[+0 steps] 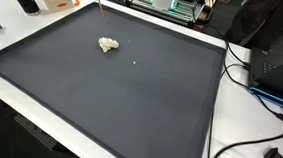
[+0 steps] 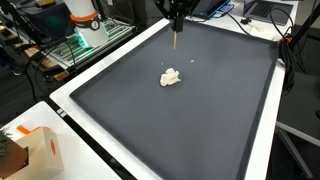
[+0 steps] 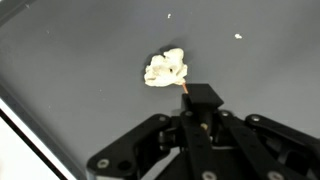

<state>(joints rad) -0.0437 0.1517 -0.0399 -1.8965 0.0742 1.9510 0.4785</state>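
Observation:
A small cream, crumpled lump (image 1: 108,46) (image 2: 171,77) (image 3: 165,68) lies on the dark mat (image 1: 130,98) (image 2: 200,120) (image 3: 70,40), towards its far side. My gripper (image 2: 177,14) (image 3: 203,102) hangs over the mat close to the lump. Its jaws are shut on a black-handled tool (image 3: 205,96) that ends in a thin orange stick (image 1: 100,8) (image 2: 178,40) (image 3: 185,88). In the wrist view the stick's tip sits right at the lump's edge, but it does not touch the lump. In both exterior views the stick points down, well above the mat.
Tiny white crumbs (image 1: 135,60) (image 3: 238,37) dot the mat beyond the lump. A white table border (image 2: 90,135) frames the mat. An orange-and-white box (image 2: 35,150) stands at one corner; a green electronics rack (image 1: 172,3), a black case (image 1: 278,64) and cables (image 1: 252,147) crowd the edges.

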